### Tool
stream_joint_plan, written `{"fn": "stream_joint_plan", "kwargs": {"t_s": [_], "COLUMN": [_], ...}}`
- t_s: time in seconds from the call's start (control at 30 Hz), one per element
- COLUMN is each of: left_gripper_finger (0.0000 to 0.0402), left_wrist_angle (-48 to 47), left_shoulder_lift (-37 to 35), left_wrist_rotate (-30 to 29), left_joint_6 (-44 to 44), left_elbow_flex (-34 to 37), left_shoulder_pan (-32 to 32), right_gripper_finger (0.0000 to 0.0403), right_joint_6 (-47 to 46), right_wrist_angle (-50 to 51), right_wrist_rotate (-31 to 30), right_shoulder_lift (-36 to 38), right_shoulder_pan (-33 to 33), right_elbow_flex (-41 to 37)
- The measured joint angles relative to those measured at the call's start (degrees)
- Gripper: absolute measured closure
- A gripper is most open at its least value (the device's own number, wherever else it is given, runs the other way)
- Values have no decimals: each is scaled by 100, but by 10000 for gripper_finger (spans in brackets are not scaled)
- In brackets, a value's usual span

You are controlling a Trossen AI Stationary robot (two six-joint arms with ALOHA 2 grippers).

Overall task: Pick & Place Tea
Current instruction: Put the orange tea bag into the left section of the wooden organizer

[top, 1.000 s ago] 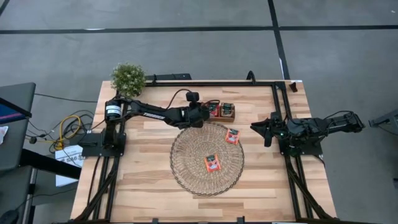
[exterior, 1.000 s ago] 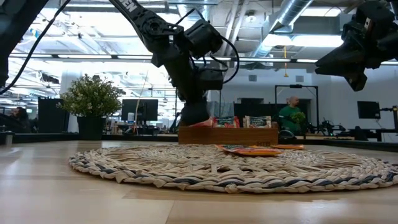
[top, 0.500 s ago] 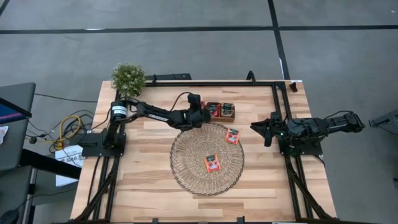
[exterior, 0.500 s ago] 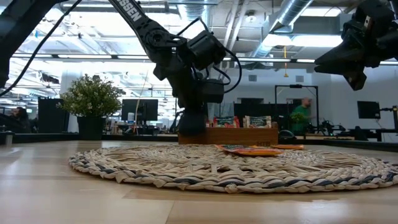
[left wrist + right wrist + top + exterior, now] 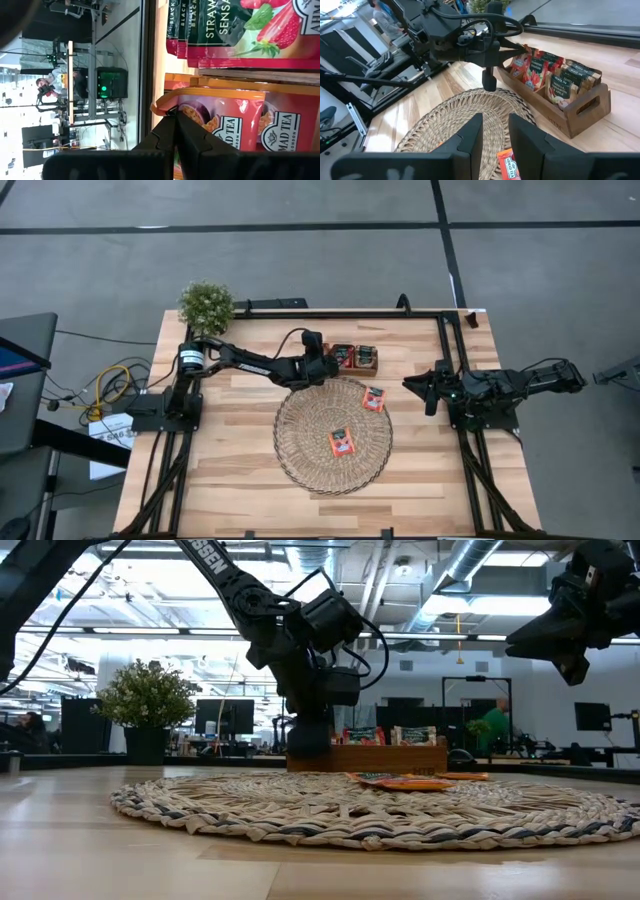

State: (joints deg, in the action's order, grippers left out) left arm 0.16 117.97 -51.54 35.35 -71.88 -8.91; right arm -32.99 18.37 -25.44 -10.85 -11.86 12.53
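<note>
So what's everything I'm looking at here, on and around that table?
Table: one, light wood.
Woven mat: one, round, straw-coloured, mid-table.
Tea sachets on the mat: two, red-orange, lying flat and apart.
Wooden tray: one, brown, beyond the mat, holding more upright sachets; count unclear.
Potted plant: one, green, far left corner.
Person: one, green top, in the room behind.
Left gripper: dark, shut on the corner of an orange sachet at the tray.
Right gripper: dark, hanging above the table's right side.
</note>
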Motion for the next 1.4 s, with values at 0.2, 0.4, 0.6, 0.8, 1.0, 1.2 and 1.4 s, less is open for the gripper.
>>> {"fn": "stream_joint_plan", "kwargs": {"t_s": [0.2, 0.4, 0.6, 0.8, 1.0, 1.2, 1.4], "left_gripper_finger": [382, 329, 292, 289, 289, 289, 289], "left_wrist_angle": [0, 7, 40, 41, 39, 39, 39], "left_shoulder_lift": [0, 0, -7, -17, -22, -24, -26], "left_wrist_rotate": [-19, -154, -506, -473, -269, -426, -647], "left_joint_6": [7, -5, -2, 24, 168, 250, 727], "left_elbow_flex": [0, 0, 0, 0, 0, 0, 0], "left_shoulder_pan": [2, 2, 28, 155, 255, 254, 254], "right_gripper_finger": [317, 317, 317, 317, 317, 317, 317], "right_joint_6": [0, 0, 0, 0, 0, 0, 0], "right_wrist_angle": [-1, -16, -44, -44, -44, -44, -45], "right_wrist_rotate": [1, 1, 1, 2, 8, 10, 10], "right_shoulder_lift": [0, 1, 2, 1, 0, 0, 0], "right_shoulder_pan": [0, 0, 0, 0, 0, 0, 0], "right_elbow_flex": [0, 0, 0, 0, 0, 0, 0]}}
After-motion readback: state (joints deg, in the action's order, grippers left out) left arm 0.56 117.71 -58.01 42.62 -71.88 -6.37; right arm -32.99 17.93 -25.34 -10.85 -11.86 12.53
